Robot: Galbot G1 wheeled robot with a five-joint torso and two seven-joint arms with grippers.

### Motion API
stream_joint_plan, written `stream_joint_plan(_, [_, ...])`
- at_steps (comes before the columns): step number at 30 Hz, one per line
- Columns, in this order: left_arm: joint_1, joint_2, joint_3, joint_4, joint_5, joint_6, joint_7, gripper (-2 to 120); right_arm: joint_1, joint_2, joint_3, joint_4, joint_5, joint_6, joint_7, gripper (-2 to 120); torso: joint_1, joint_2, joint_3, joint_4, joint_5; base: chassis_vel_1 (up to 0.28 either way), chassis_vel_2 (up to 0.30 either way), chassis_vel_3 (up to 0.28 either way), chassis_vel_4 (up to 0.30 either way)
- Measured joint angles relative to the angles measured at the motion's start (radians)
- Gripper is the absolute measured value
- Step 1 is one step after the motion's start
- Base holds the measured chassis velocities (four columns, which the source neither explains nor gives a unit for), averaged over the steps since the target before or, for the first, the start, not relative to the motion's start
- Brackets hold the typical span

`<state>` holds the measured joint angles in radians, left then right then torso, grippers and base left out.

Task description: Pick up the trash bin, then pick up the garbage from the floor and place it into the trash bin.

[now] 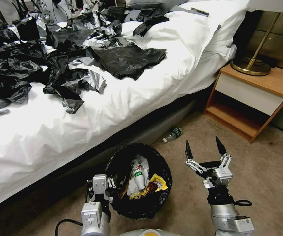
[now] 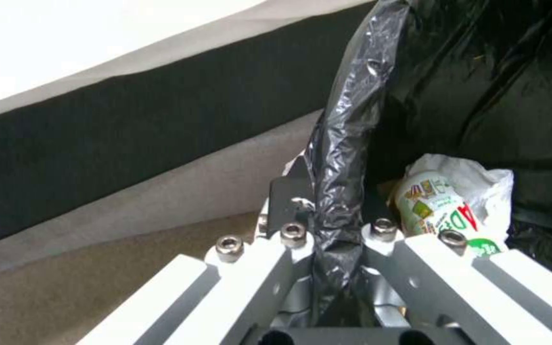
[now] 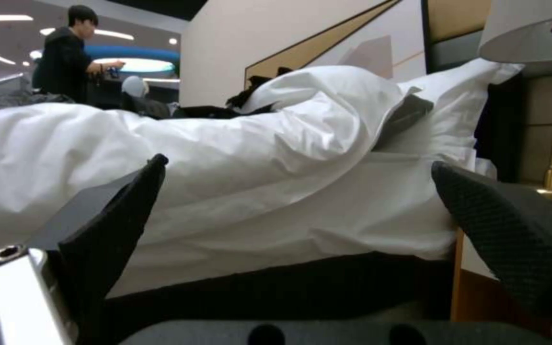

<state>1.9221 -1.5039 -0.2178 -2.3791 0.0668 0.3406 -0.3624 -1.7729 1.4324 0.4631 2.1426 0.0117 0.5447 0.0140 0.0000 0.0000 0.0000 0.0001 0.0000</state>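
Nearest: left claw [image 1: 110, 186] clamped on the liner-wrapped rim of the trash bin [image 1: 138, 180], holding it beside the bed base with a bottle and yellow wrapper already inside; right claw [image 1: 204, 147] spread wide, empty, above the floor [image 1: 266, 170]. Beyond: green-labelled bottle [image 1: 172, 134] lying on the carpet just beside the bed edge; likely light, stiff, prone to rolling, best taken across the body. Farthest: bed [image 1: 82, 124] strewn with black plastic sheets [image 1: 125, 60]; nightstand [image 1: 249, 95] with lamp [image 1: 251, 64].
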Motion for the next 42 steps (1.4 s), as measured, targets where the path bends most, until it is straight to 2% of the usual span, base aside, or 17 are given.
stream_joint_plan(11, [0.004, 0.004, -0.005, 0.000, 0.020, -0.003, 0.026, 0, 0.002, 0.004, -0.007, 0.003, -0.013, -0.003, 0.000, 100, 0.000, 0.000, 0.000, -0.0001, 0.0000, 0.000, 0.000, 0.000, 0.000])
stream_joint_plan(25, [-0.002, 0.001, -0.004, 0.006, 0.023, -0.011, 0.025, 0, 0.002, 0.009, 0.000, 0.004, -0.020, 0.002, -0.002, 100, 0.000, 0.000, 0.000, 0.0000, 0.0000, -0.002, -0.003, -0.003, -0.004])
stream_joint_plan(37, [-0.003, 0.000, -0.004, 0.006, 0.017, -0.020, 0.022, 0, 0.004, 0.013, 0.009, 0.004, -0.020, 0.002, -0.005, 100, 0.000, 0.000, 0.000, -0.0004, 0.0000, -0.079, -0.074, -0.075, -0.071])
stream_joint_plan(42, [-0.003, 0.001, -0.003, 0.006, 0.010, -0.023, 0.016, 0, 0.003, 0.010, 0.013, 0.003, -0.020, 0.004, -0.010, 100, 0.000, 0.000, 0.000, 0.0002, 0.0000, -0.012, -0.016, -0.004, -0.009])
